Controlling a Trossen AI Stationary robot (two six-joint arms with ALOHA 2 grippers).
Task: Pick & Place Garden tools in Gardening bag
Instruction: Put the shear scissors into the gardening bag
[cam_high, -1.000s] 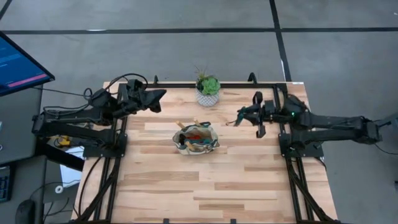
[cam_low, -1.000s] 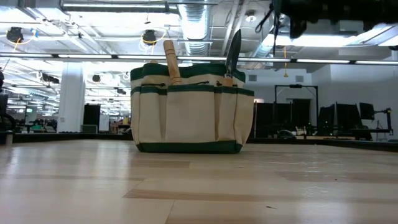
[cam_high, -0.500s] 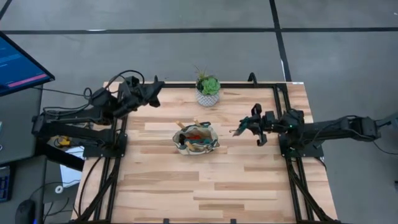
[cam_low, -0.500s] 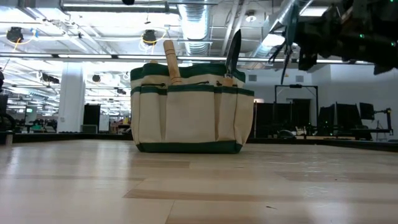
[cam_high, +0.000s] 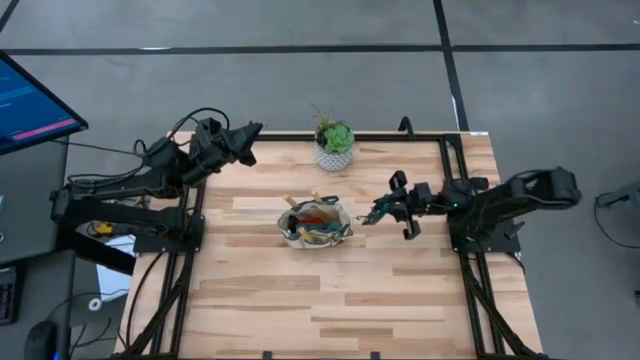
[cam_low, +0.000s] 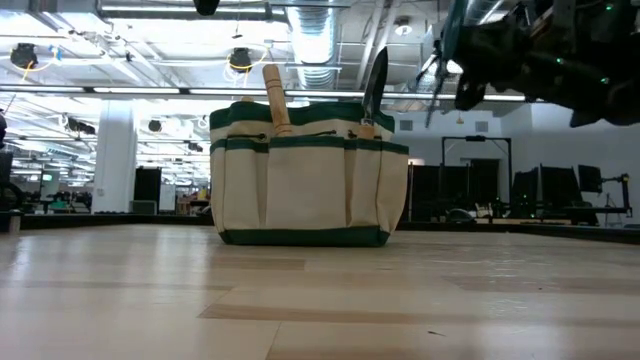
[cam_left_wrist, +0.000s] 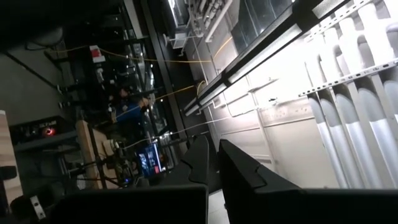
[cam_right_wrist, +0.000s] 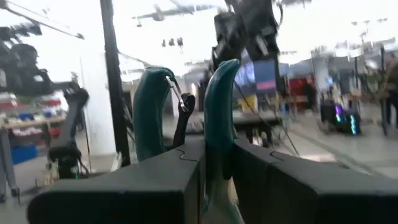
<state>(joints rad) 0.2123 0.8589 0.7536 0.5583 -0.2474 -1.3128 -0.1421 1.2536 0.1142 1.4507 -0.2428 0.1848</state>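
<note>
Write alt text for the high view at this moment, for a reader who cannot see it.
Seen from above, the gardening bag sits mid-table with tool handles poking out. The right gripper hovers just right of the bag, holding a teal-handled tool. The left gripper waits over the table's far left corner, near a potted plant.

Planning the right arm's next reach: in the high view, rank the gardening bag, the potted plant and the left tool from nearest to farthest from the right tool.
From the right tool, which is gripping teal-handled shears:
1. Gardening bag, mid-table, just to its left.
2. Potted plant, at the table's far edge.
3. Left tool, over the far left corner.
</note>
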